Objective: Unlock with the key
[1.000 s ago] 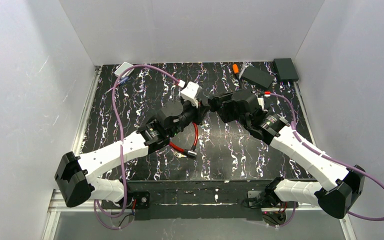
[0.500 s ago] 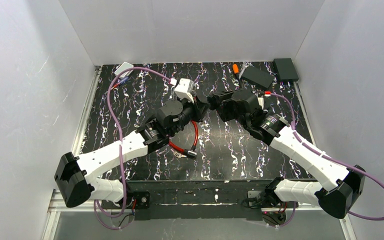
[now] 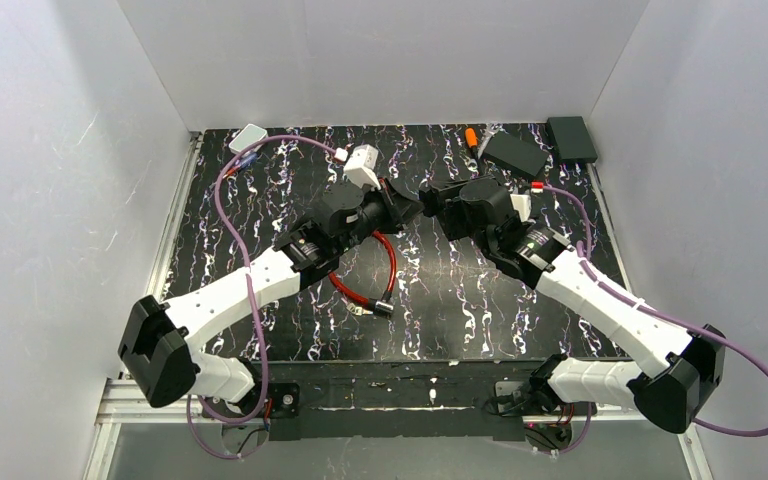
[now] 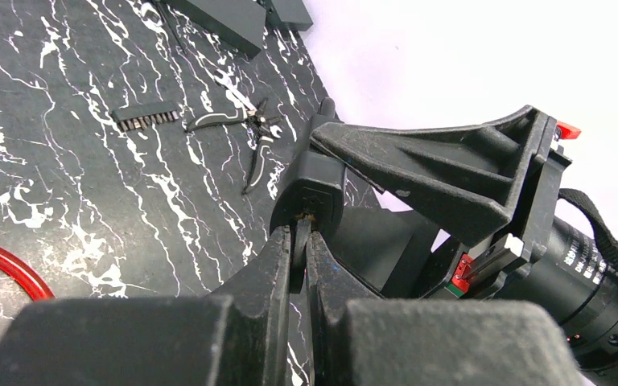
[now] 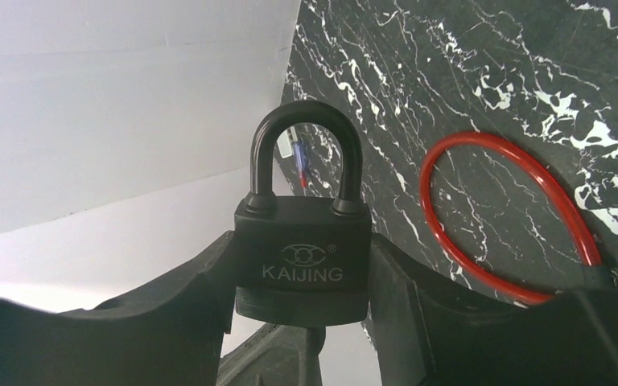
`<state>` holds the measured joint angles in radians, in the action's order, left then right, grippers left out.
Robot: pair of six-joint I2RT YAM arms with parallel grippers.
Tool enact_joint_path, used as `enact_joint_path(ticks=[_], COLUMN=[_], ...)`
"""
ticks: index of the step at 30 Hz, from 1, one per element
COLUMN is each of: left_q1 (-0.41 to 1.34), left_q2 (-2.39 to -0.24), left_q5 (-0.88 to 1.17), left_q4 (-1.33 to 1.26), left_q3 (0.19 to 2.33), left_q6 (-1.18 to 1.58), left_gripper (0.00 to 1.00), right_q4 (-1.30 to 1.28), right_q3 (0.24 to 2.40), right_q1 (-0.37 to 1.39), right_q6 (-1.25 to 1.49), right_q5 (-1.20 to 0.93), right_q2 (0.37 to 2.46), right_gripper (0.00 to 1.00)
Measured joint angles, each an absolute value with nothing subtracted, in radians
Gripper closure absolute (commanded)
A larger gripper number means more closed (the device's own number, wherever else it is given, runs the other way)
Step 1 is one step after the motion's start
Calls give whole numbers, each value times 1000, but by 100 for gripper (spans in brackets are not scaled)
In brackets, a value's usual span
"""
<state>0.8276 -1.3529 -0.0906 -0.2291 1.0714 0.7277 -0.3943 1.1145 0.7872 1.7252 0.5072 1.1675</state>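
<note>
- The left hand (image 3: 401, 200), pinching the key (image 4: 299, 245), has slid toward the far side of the desk (image 3: 260, 200);
- the white camera box (image 3: 361, 166) on its wrist has swung left, away from the right hand (image 3: 430, 203) that grips the padlock (image 5: 302, 259);
- the left arm (image 3: 230, 295) has stretched out more; its big black elbow (image 3: 160, 352) came closer to the desk;
- the purple cable (image 3: 222, 185) now makes a wider loop.

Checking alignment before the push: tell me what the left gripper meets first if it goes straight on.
The padlock, at its underside: the key pinched in the left gripper has its tip at the keyhole, while the right gripper clamps the padlock. How deep it sits is unclear.
</note>
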Motion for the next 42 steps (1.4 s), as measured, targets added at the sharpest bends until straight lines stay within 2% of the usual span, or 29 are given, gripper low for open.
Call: enact_joint_path(ticks=[42], left_q1=[801], left_q2=[-1336], left_q5=[113], left_q4=[-292], left_q3=[1003], left_q6=[384], left_gripper=[100], right_q4=[-472], right_q3=[1082], right_q1=[821], right_q6=[1811], right_q5=[513], right_q2=[1151], right_gripper=[99])
